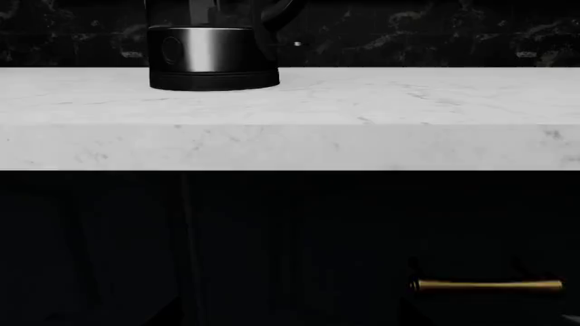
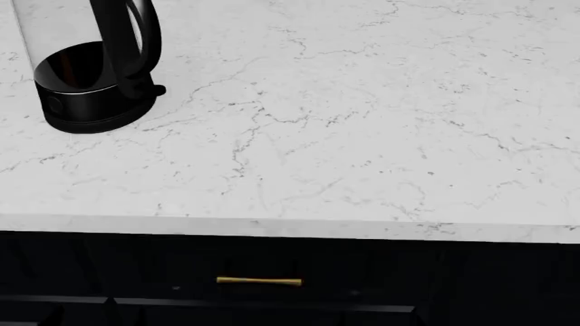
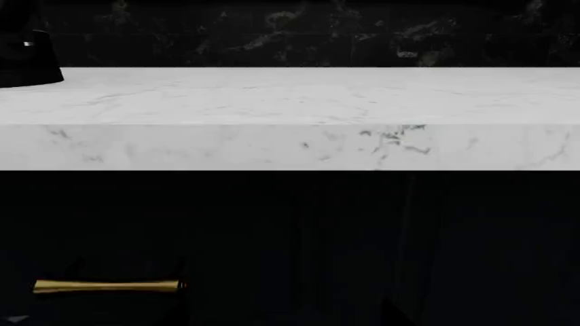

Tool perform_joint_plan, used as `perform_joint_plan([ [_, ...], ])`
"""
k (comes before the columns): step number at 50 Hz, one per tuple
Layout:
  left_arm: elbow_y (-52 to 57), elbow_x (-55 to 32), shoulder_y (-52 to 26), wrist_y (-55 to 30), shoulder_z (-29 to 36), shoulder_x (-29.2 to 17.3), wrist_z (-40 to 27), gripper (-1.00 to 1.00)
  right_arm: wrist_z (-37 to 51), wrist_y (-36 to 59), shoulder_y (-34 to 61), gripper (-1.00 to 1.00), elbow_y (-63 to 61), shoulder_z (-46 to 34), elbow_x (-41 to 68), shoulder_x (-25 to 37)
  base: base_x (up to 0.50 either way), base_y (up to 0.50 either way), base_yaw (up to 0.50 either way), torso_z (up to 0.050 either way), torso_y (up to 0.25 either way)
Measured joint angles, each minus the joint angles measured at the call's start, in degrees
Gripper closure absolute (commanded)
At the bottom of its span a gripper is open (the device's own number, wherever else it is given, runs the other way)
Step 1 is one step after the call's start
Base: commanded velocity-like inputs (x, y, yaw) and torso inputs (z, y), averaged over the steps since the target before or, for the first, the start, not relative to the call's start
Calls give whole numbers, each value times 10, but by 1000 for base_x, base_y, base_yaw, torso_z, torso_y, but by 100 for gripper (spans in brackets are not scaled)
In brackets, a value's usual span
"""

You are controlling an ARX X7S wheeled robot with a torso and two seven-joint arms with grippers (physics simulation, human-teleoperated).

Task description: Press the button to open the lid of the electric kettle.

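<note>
From my head camera I see the electric kettle [image 2: 91,68] standing upright at the far left of the white marble countertop [image 2: 344,136], its glass body and black loop handle [image 2: 136,47] cut off by the top edge of the view. Only the lower part shows: the glossy black base, the bottom of the clear cylinder, and a small stub sticking out beside the foot of the handle. The lid and its button lie above the frame, so I cannot see either one.

The dark fingertips of both grippers just show at the bottom edge of my views, spread apart, so I can tell that they are released, and the kettle is not between them. What more I can say comes from where the wrist cameras look. The left wrist camera faces the counter's front edge from low down, with the kettle's base [image 1: 213,61] on the slab well back from that edge. The right wrist camera catches only a dark sliver of the kettle [image 3: 27,64] at the border of its picture, the rest of the slab [image 3: 317,102] bare marble.

Below the counter is dark cabinetry with a brass drawer pull [image 2: 258,281], which also shows in the left wrist view [image 1: 490,285] and the right wrist view [image 3: 107,286]. Behind the counter runs a black veined backsplash [image 3: 317,34].
</note>
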Motion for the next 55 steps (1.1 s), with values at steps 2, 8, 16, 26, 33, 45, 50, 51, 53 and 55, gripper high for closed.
perform_joint_plan([
  [2, 0, 7, 3, 4, 6, -2, -9, -100, 3, 1, -4, -100, -5, 3, 9, 2, 0, 0, 0, 0, 0],
  [8, 1, -9, 3, 5, 13, -10, -6, -100, 14, 2, -2, -100, -3, -8, 16, 10, 0, 0, 0, 21, 0],
  [16, 8, -19, 5, 14, 24, -22, -6, -100, 23, 0, 1, -100, -4, -20, 25, 18, 0, 0, 0, 7, 0],
  [26, 11, -28, 6, 20, 35, -34, -14, -100, 33, -11, 0, -100, -10, -34, 33, 31, 0, 0, 0, -12, 0],
  [33, 70, -35, 6, -13, 35, -48, -20, -100, 48, 21, -4, -100, -82, -33, 43, 43, 0, 0, 0, -12, 0],
  [45, 264, -49, -41, -140, -5, -80, -43, -100, 79, 204, 57, -100, -325, 12, 96, 81, 0, 0, 0, -12, 0],
  [50, 323, -51, -63, -185, -24, -93, -55, -100, 87, 260, 85, -100, -388, 32, 117, 95, 0, 0, 0, -12, 0],
  [51, 332, -52, -66, -192, -28, -95, -57, -100, 89, 270, 90, -100, -398, 35, 120, 98, 0, 0, 0, -12, 0],
  [53, 348, -54, -72, -204, -35, -98, -60, -100, 91, 286, 98, -100, -414, 40, 126, 102, 0, 0, 0, -12, 0],
  [55, 361, -55, -76, -212, -40, -102, -63, -100, 93, 299, 105, -100, -427, 42, 129, 107, 0, 0, 0, -12, 0],
])
